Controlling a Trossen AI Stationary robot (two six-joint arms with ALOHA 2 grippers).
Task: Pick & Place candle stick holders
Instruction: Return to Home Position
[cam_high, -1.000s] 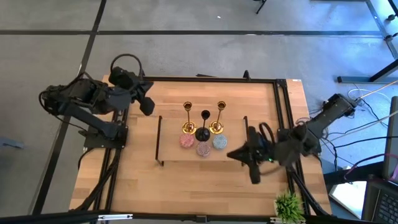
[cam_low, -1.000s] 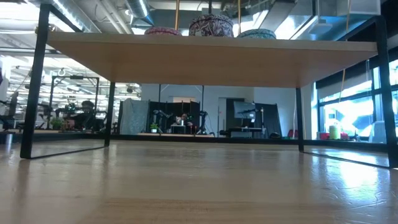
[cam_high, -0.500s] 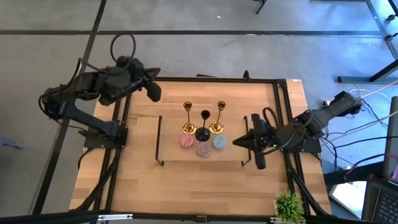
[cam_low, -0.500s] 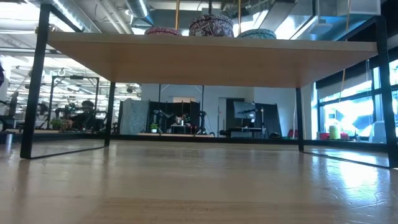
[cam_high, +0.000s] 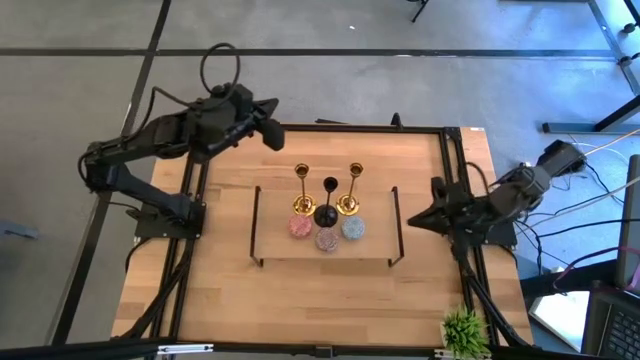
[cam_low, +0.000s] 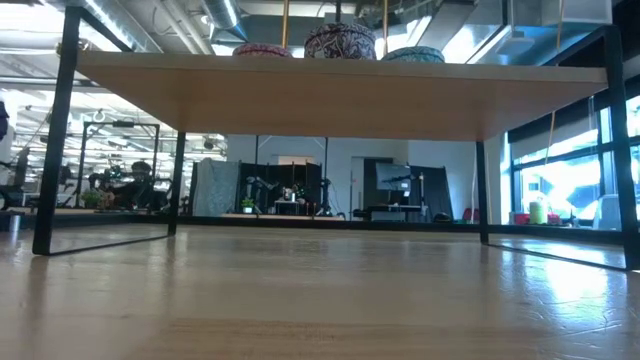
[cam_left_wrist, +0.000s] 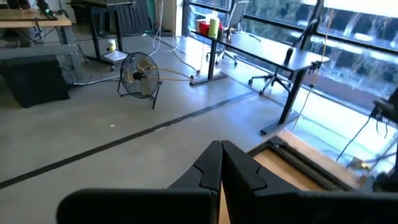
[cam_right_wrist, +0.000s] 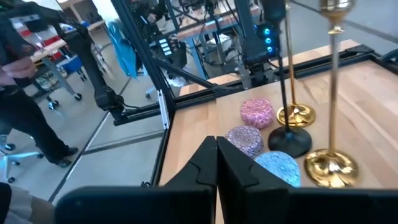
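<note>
We judged the placing finished and the step in hand to be the arms' return to rest. The pale wooden table (cam_high: 300, 300) carried the wide wooden shelf with black end rails (cam_high: 372, 250), and all six pieces stood on it near its middle. As we read it, the next move called only for each arm to fold home clear of the shelf, with nothing to pick up.

The left arm was raised over the table's far edge. The left gripper (cam_high: 274, 137) pointed out toward the floor, its fingers pressed together on nothing. The right arm was held well up at the table's right side. The right gripper (cam_high: 413, 221) sat just outside the shelf's right rail and faced the pieces, also closed and empty.

On the shelf, one slim shiny gold candle stick holder (cam_high: 302, 195) and a second gold candle stick holder (cam_high: 352, 194) flanked the black candle stick holder (cam_high: 327, 208), each upright on a round foot. In front of them, close together, sat the small glittery pink round (cam_high: 299, 226), the mauve round (cam_high: 326, 239) and the pale blue round (cam_high: 352, 228).
</note>
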